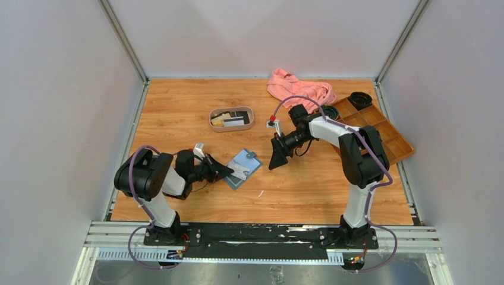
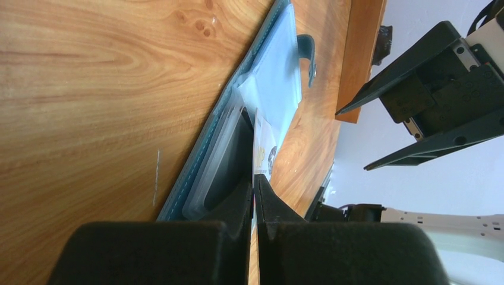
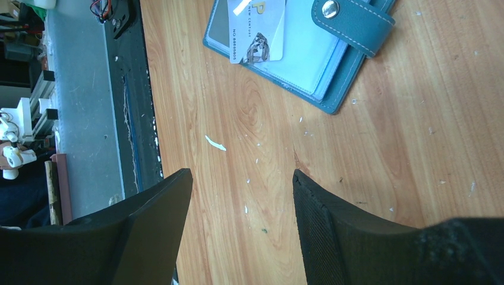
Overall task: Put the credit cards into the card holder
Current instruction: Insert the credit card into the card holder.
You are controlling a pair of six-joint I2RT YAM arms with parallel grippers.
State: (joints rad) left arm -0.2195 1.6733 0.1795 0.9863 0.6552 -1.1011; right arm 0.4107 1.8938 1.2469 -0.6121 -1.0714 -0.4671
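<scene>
From above, the left gripper (image 1: 229, 172) sits at the open card holder (image 1: 249, 159); the right gripper (image 1: 275, 161) hovers spread nearby. Left wrist: jaws pinch a white card (image 2: 262, 148) at a pocket (image 2: 219, 163); pushing could buckle it. Right wrist: the unpinned card holder may slide.

We are finding readable print only on the white card (image 3: 257, 29), lying on the open holder (image 3: 309, 65) left of the table's (image 1: 178, 119) middle, nearer its near edge. The card is showing a large gold "P". Along one long edge a line of small dark print is beginning with "NO" and running into digits we are not making out. A shorter line beside it is reading as blur.
</scene>
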